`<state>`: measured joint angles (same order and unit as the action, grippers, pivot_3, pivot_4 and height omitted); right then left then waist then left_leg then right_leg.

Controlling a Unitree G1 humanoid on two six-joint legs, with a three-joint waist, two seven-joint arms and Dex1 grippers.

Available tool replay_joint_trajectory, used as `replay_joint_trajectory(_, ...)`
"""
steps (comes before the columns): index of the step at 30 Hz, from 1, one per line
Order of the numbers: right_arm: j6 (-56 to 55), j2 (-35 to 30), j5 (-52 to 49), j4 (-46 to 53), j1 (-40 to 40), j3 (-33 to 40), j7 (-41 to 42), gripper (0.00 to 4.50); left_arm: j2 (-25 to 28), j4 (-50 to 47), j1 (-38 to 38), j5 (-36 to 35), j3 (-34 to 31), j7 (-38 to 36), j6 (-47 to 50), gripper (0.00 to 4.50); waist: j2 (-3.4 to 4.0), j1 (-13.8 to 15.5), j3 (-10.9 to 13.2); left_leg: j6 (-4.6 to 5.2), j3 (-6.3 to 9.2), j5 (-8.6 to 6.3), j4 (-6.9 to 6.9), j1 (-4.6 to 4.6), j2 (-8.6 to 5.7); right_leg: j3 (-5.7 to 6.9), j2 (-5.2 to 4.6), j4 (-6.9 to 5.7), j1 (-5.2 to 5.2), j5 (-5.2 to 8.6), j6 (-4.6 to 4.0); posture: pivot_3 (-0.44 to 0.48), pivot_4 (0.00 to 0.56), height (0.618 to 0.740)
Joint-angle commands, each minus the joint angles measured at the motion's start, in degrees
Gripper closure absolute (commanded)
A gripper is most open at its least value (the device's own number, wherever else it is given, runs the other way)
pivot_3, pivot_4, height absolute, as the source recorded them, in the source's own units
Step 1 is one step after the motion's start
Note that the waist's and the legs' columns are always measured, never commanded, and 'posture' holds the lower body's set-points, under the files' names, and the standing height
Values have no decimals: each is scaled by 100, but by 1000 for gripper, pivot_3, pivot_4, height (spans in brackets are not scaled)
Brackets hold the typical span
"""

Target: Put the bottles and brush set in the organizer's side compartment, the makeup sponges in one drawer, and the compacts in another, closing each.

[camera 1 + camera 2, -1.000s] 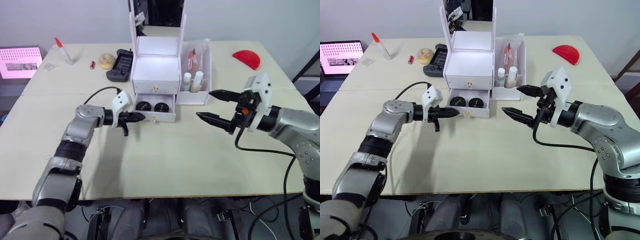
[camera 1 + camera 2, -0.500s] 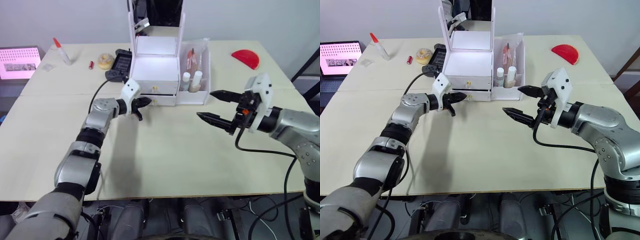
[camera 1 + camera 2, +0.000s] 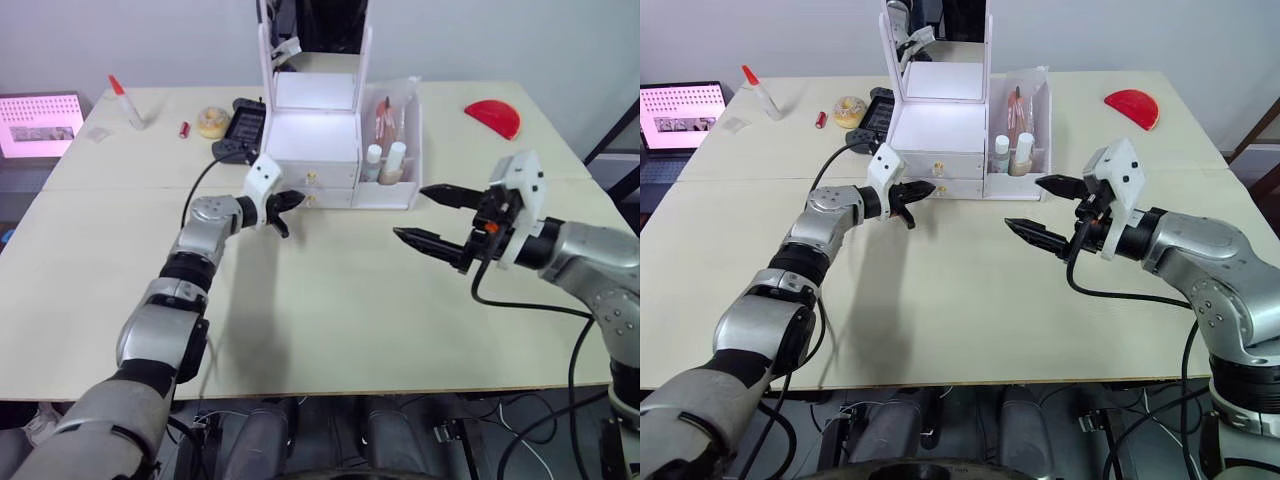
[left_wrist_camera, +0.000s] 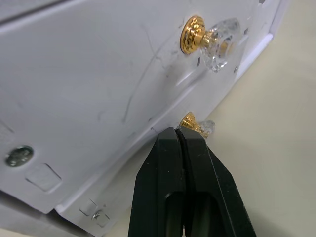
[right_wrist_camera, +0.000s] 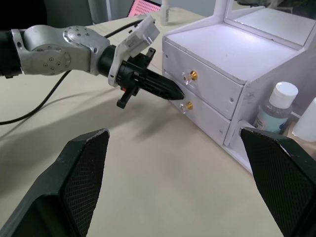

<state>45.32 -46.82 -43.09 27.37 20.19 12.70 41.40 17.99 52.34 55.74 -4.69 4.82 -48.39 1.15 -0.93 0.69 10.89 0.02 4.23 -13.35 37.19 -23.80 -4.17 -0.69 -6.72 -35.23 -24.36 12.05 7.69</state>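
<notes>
The white organizer stands at the back middle of the table, both drawers pushed in. My left gripper is shut, its tips right at the lower drawer's gold knob, below the upper knob. Two white-capped bottles and the brush set in its clear bag stand in the side compartment. My right gripper hovers open and holds nothing, to the right of and nearer than the organizer. The makeup sponges and compacts are hidden.
To the organizer's left lie a black device, a tape roll, a small red stick and a red-tipped glue bottle. A red half-disc lies at the far right. A pink screen sits at the left edge.
My left gripper pushed the open lower drawer with the two compacts shut, and now rests at its knob. The right gripper has barely moved.
</notes>
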Motion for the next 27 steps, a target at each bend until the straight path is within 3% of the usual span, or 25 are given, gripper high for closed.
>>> replay_joint_trajectory(1,-150,-224,15,88,-175,496,85,0,402,-1208,-331,-434,-332,-414,454,4455,0,-13,0,0,0,0,-1,0,0,0,0,0,0,0,0,0,150,738)
replay_joint_trajectory(4,-287,-435,143,-97,-541,941,228,0,1002,-2873,-1122,-1066,-643,-975,1349,4455,1,-80,0,1,-1,-1,-11,0,1,-4,0,0,-5,0,0,0,150,738)
replay_joint_trajectory(7,-485,-604,274,-321,-1032,1423,460,0,1788,-4341,-2005,-1759,-1140,-1362,2208,3588,2,-136,-1,0,1,-1,-16,0,5,-6,2,-2,-9,1,-2,0,150,738)
replay_joint_trajectory(10,-833,-729,533,-679,-1628,1972,778,0,2651,-5359,-2950,-2424,-1911,-1651,2948,2076,4,-146,-1,0,1,-1,-16,5,6,-8,2,-4,-7,2,-4,0,150,738)
replay_joint_trajectory(12,-1046,-738,618,-918,-1930,2290,966,0,3044,-5656,-3487,-2714,-2444,-1679,3264,913,5,-133,-1,0,-1,-1,-16,10,6,-9,1,-3,-4,2,-5,0,150,738)
replay_joint_trajectory(14,-1362,-726,778,-1196,-2260,2566,1206,0,3338,-5836,-4102,-2798,-2997,-1624,3418,66,8,-103,-2,-1,-1,-2,-16,20,6,-8,-1,3,12,14,-23,0,150,738)
replay_joint_trajectory(19,-1967,-682,1018,-2080,-2806,3091,1659,0,3577,-5778,-5400,-2571,-4125,-1391,3216,66,9,-89,-3,-2,-4,-3,-19,34,6,-8,-7,18,34,22,-31,0,150,738)
replay_joint_trajectory(23,-2265,-706,1114,-2681,-2918,3153,1890,0,3481,-5707,-5874,-2513,-4504,-1231,2958,66,9,-80,-3,-4,-6,-4,-19,34,10,-8,-9,19,32,27,-41,0,150,738)
replay_joint_trajectory(27,-2420,-720,1172,-2919,-2849,3012,1938,0,3462,-5774,-6017,-2533,-4497,-1133,2820,66,11,-62,-3,-17,-10,-12,-23,34,11,-12,-12,23,30,27,-41,0,150,738)
